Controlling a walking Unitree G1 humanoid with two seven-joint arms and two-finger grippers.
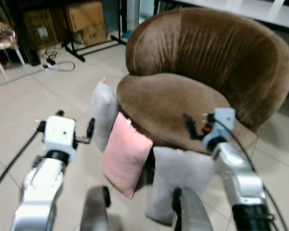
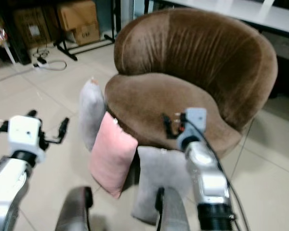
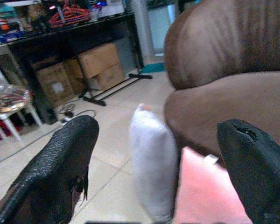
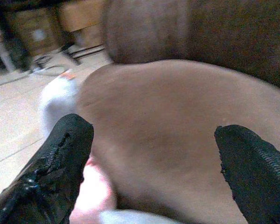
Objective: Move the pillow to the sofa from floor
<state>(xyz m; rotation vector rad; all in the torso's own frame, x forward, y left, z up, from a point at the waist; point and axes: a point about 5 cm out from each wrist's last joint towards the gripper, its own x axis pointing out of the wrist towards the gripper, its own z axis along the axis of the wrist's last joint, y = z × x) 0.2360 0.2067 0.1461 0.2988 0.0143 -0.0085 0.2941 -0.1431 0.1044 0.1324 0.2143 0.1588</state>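
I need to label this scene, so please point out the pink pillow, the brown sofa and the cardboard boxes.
pink pillow (image 1: 125, 156): left eye view, middle of its front face.
brown sofa (image 1: 168, 103): left eye view, bare seat cushion.
cardboard boxes (image 1: 86, 19): left eye view, front of the upper box.

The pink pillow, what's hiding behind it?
Behind the pink pillow is the brown sofa's front edge, which it leans on. A grey pillow stands beside it. The sofa's base is covered.

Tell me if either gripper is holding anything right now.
Nothing is held. The left gripper and right gripper are both open, with the pink pillow on the floor.
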